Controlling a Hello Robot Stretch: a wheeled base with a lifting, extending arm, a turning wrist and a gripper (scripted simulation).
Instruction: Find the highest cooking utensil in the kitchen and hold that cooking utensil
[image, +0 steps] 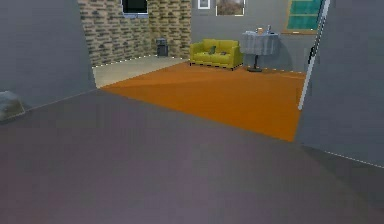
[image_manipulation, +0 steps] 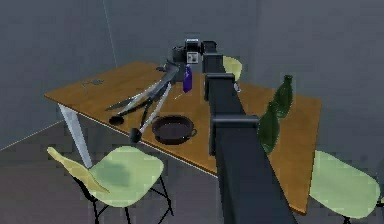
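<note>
Wooden table (image_manipulation: 85, 92), utensils (image_manipulation: 135, 101) near claw (image_manipulation: 176, 56)

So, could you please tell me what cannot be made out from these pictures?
Arm side view: whether the gripper holds anything; utensils lie on the table behind it.
Arm side view: the arm hides part of one green bottle.
Arm side view: the chair at its right is cut by the edge.
Forward view: a dark thing by the brick wall is too small to name.
</note>
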